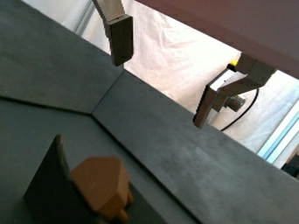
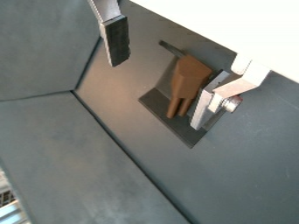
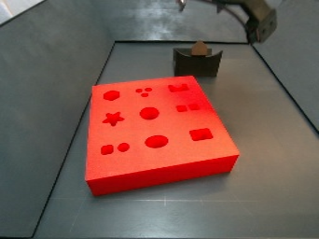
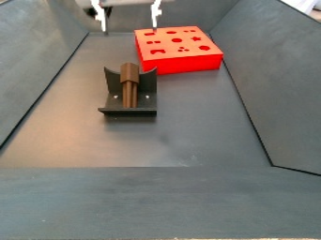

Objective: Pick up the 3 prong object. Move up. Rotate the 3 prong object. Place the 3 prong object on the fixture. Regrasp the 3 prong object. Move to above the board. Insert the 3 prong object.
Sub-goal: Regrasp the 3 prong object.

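1. Brown 3 prong object [image 4: 128, 82] rests in the notch of the fixture [image 4: 127, 103], which stands well apart from the red board [image 3: 156, 127].
2. Gripper [image 4: 127, 12] hangs released and empty above the fixture, fingers [image 2: 115, 41] spread.
3. Judged risk: the regrasp descends off-centre, a finger clips the piece and tips it out of the notch.
4. A skewed hold would later jam against the board's three small holes.

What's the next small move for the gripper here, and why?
Probably lower the gripper toward the 3 prong object for the regrasp. The brown piece sits on the fixture, nothing is between the fingers, and the jaws stand open above and clear of it. The red board lies apart from the fixture, so moving there seems to come later.
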